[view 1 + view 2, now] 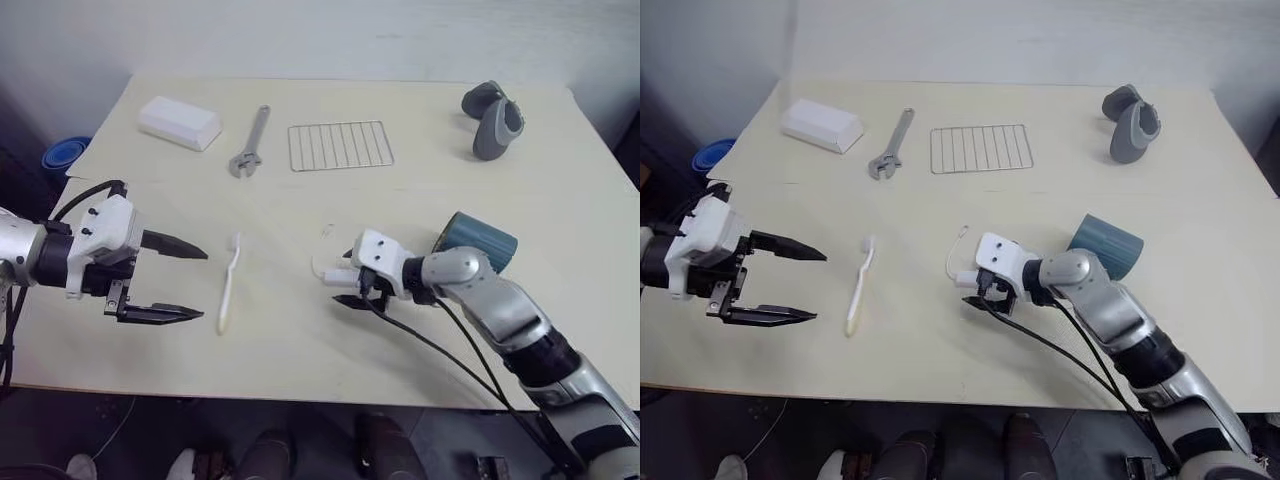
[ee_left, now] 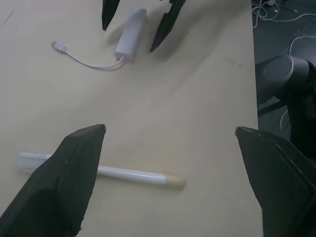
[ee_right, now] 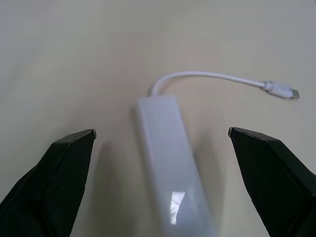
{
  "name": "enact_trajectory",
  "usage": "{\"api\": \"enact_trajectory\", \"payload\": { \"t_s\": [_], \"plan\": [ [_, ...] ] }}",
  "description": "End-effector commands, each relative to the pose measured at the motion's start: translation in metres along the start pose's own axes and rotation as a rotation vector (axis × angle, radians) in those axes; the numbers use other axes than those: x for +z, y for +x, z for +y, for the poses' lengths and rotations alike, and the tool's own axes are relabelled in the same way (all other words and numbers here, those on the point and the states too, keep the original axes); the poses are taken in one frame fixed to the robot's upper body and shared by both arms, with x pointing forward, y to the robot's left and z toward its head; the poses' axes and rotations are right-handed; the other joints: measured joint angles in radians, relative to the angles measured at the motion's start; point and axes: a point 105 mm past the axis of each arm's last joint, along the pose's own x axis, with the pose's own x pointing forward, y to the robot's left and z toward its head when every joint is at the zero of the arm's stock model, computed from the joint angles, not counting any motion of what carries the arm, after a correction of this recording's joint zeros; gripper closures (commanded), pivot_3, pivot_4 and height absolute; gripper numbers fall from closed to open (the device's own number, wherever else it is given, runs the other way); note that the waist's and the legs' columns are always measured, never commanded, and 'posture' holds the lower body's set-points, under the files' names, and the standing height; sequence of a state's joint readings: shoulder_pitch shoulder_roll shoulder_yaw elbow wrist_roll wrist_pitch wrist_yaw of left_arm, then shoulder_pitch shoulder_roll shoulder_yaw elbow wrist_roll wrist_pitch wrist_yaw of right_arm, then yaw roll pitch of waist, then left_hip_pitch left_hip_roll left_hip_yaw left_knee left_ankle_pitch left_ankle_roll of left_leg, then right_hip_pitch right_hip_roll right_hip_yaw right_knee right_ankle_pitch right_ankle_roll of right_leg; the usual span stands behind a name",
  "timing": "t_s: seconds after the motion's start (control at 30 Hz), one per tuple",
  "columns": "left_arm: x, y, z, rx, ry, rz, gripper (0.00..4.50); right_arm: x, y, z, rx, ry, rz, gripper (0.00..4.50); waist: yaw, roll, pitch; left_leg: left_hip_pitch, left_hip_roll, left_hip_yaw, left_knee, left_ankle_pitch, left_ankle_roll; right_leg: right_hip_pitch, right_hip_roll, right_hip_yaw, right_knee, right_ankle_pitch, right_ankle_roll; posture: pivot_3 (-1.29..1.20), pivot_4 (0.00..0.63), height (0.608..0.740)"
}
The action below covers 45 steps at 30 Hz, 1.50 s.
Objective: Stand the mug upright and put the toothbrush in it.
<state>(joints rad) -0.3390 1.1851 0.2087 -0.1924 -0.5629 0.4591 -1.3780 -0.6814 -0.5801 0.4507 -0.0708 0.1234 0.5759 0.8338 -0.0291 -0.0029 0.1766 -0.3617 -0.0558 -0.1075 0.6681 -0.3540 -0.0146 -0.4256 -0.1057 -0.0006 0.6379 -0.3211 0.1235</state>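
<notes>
left gripper (image 1: pixel 195 283) jaws spread, empty, flanking toothbrush (image 1: pixel 229 283) lying flat near tabletop's front edge, likely lining up a pick | right gripper (image 1: pixel 976 295) released, straddling white adapter (image 3: pixel 170 170), not the mug (image 1: pixel 1106 245) on its side toward right edge | mug's handle and mouth hidden behind arm

We see our left gripper (image 2: pixel 168 173) w/ fingers spread wide above the table (image 2: pixel 207 98). Toothbrush (image 2: pixel 133 174) lies flat btwn them. Beyond, right gripper (image 2: pixel 136 22) straddles a white adapter (image 2: pixel 131 34) w/ thin cable.
</notes>
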Motion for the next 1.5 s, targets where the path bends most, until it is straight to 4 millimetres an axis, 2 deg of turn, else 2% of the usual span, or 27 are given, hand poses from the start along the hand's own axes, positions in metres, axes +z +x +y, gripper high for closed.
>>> {"api": "enact_trajectory", "payload": {
  "t_s": [0.03, 0.1, 0.27, 0.43, 0.47, 0.7, 0.83, 0.87, 0.97, 1.13, 1.2, 1.23, 1.3, 1.33, 1.4, 1.5],
  "plan": [
    [0.01, -0.001, -0.002, 0.014, 0.043, -0.014, 0.03, -0.008, 0.003, -0.001, 0.024, -0.022, 0.027, 0.0, 0.0, 0.0, 0.0, 0.0, 0.0, 0.0, 0.0, 0.0, 0.0, -0.001, 0.0, 0.0, 0.001, 0.0, 0.0, 0.0, 0.15, 0.74],
    [0.011, -0.001, -0.001, 0.03, 0.044, -0.021, 0.03, -0.013, 0.004, 0.002, 0.048, -0.009, 0.028, 0.0, 0.0, 0.0, 0.0, 0.0, 0.001, 0.0, 0.0, 0.0, -0.001, -0.001, 0.001, 0.001, 0.002, 0.0, 0.0, 0.0, 0.15, 0.74],
    [0.013, -0.002, 0.003, 0.052, 0.041, -0.034, 0.0, -0.015, 0.001, 0.009, 0.071, 0.019, 0.004, 1.61, 0.001, 0.0, 0.0, 0.0, 0.001, 0.002, 0.003, 0.0, -0.001, -0.001, 0.002, 0.003, 0.006, 0.0, 0.0, 0.0, 0.15, 0.74],
    [0.019, 0.001, 0.003, 0.046, 0.051, -0.062, 0.0, -0.026, -0.002, 0.016, 0.087, 0.021, 0.029, 3.32, 0.002, 0.0, 0.0, 0.0, 0.001, 0.002, 0.006, 0.0, -0.001, -0.001, 0.002, 0.004, 0.006, 0.0, 0.0, 0.0, 0.15, 0.74],
    [0.02, 0.002, 0.004, 0.046, 0.053, -0.066, 0.0, -0.027, -0.002, 0.014, 0.074, 0.016, 0.032, 3.46, 0.002, 0.0, 0.0, 0.0, 0.001, 0.002, 0.006, 0.0, -0.001, -0.001, 0.002, 0.004, 0.006, 0.0, 0.0, 0.0, 0.15, 0.74],
    [0.027, 0.009, 0.007, 0.027, 0.063, -0.11, 0.0, -0.019, -0.012, 0.016, 0.034, 0.022, -0.018, 3.46, 0.003, 0.0, 0.0, 0.0, 0.001, 0.002, 0.006, 0.0, -0.001, -0.001, 0.002, 0.004, 0.007, 0.0, 0.0, 0.0, 0.15, 0.74],
    [0.031, 0.018, 0.011, 0.0, 0.074, -0.145, 0.0, 0.002, -0.039, 0.011, -0.058, 0.026, -0.086, 3.46, 0.007, 0.0, 0.0, -0.005, 0.0, 0.001, 0.009, 0.0, 0.0, -0.004, 0.001, 0.003, 0.008, 0.0, 0.001, 0.0, 0.15, 0.74],
    [0.032, 0.022, 0.012, -0.012, 0.079, -0.155, 0.0, 0.013, -0.052, 0.008, -0.091, 0.029, -0.117, 3.46, 0.007, 0.0, 0.0, -0.007, 0.0, 0.001, 0.011, 0.0, 0.0, -0.006, 0.001, 0.003, 0.009, 0.001, 0.001, 0.0, 0.15, 0.74],
    [0.036, 0.034, 0.016, -0.051, 0.097, -0.187, 0.0, 0.036, -0.099, -0.002, -0.217, 0.062, -0.177, 3.46, 0.006, 0.0, 0.0, -0.009, 0.0, 0.001, 0.012, 0.0, 0.0, -0.008, 0.002, 0.004, 0.009, 0.001, 0.002, 0.0, 0.15, 0.74],
    [0.043, 0.049, 0.024, -0.108, 0.123, -0.238, 0.0, 0.053, -0.194, -0.021, -0.475, 0.104, -0.199, 3.46, 0.012, 0.0, 0.0, -0.009, 0.0, 0.001, 0.012, -0.001, 0.0, -0.006, 0.002, 0.003, 0.008, 0.001, 0.002, 0.0, 0.15, 0.74],
    [0.043, 0.053, 0.026, -0.121, 0.132, -0.244, 0.0, 0.044, -0.22, -0.029, -0.59, 0.152, -0.148, 3.46, 0.014, 0.0, 0.0, -0.009, 0.0, 0.002, 0.012, -0.001, 0.001, -0.006, 0.002, 0.003, 0.008, 0.001, 0.002, 0.0, 0.15, 0.74],
    [0.044, 0.056, 0.027, -0.132, 0.138, -0.251, 0.0, 0.034, -0.232, -0.032, -0.66, 0.182, -0.101, 3.46, 0.014, 0.0, 0.0, -0.008, 0.0, 0.002, 0.012, -0.001, 0.001, -0.005, 0.002, 0.003, 0.008, 0.001, 0.002, 0.0, 0.15, 0.74],
    [0.048, 0.061, 0.028, -0.158, 0.149, -0.272, 0.0, 0.006, -0.252, -0.034, -0.774, 0.254, -0.008, 3.46, 0.023, -0.001, -0.001, -0.008, 0.0, 0.002, 0.012, -0.001, 0.001, -0.005, 0.003, 0.004, 0.008, 0.001, 0.002, 0.0, 0.15, 0.74],
    [0.051, 0.064, 0.028, -0.174, 0.157, -0.288, 0.0, -0.015, -0.261, -0.033, -0.839, 0.309, 0.042, 3.46, 0.028, -0.001, -0.001, -0.008, 0.0, 0.003, 0.012, -0.001, 0.002, -0.005, 0.003, 0.004, 0.008, 0.001, 0.002, 0.0, 0.15, 0.74],
    [0.058, 0.069, 0.029, -0.193, 0.171, -0.315, 0.0, -0.052, -0.271, -0.027, -0.926, 0.399, 0.114, 3.46, 0.033, -0.002, -0.001, -0.008, -0.001, 0.005, 0.014, -0.002, 0.003, -0.005, 0.003, 0.005, 0.009, 0.001, 0.003, 0.0, 0.15, 0.74],
    [0.069, 0.072, 0.032, -0.208, 0.178, -0.359, 0.0, -0.095, -0.273, -0.017, -0.996, 0.489, 0.17, 3.46, 0.035, -0.002, -0.001, -0.008, -0.002, 0.007, 0.015, -0.002, 0.005, -0.005, 0.001, 0.007, 0.009, 0.003, 0.005, 0.0, 0.15, 0.74]
  ]
}}
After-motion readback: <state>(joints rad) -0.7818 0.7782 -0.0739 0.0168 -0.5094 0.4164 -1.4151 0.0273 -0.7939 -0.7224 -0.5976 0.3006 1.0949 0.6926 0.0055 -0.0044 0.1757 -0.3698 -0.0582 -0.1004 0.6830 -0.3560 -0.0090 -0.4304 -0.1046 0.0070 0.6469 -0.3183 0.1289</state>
